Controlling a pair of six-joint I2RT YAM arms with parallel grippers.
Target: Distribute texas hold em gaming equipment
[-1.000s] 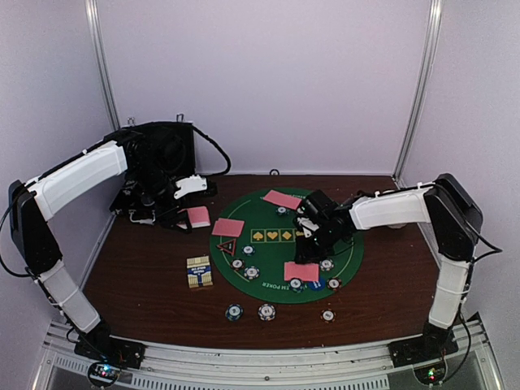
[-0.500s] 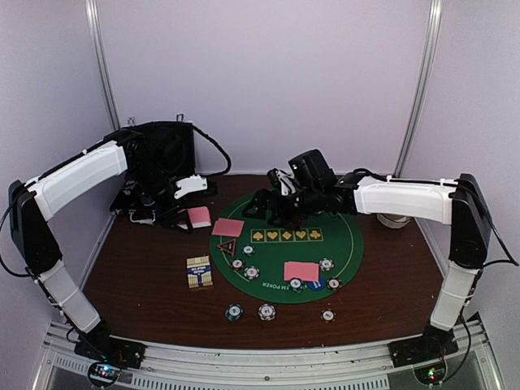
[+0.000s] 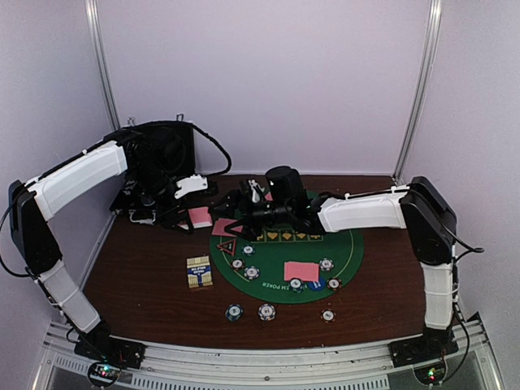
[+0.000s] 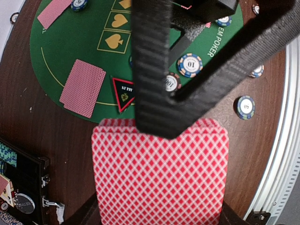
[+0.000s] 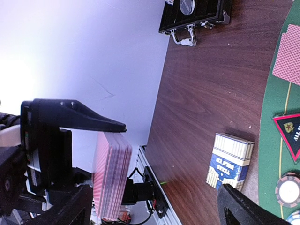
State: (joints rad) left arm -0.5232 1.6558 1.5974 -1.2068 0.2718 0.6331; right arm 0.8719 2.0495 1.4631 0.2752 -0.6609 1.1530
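Note:
My left gripper (image 3: 195, 216) is shut on a deck of pink-backed playing cards (image 4: 159, 173), held above the wood just left of the round green mat (image 3: 345, 244). My right gripper (image 3: 231, 218) reaches across the mat to the deck with its jaws wide open. Its black fingers (image 4: 150, 65) overlap the deck's far edge. The right wrist view shows the deck (image 5: 112, 176) edge-on, close to one finger. A card (image 3: 301, 270), a black-red triangle marker (image 3: 227, 246) and chips (image 3: 252, 272) lie on the mat. A second card (image 4: 83, 87) lies near the marker (image 4: 124, 89).
A blue-and-cream card box (image 3: 199, 271) lies on the wood left of the mat. Three chips (image 3: 266, 311) sit off the mat near the front edge. The open black case (image 3: 158, 158) stands at the back left. A metal rail (image 3: 244, 357) runs along the table's front.
My right gripper has swung from the right side of the mat across to the left, up to the held deck, and its jaws have opened. The left arm has stayed put.

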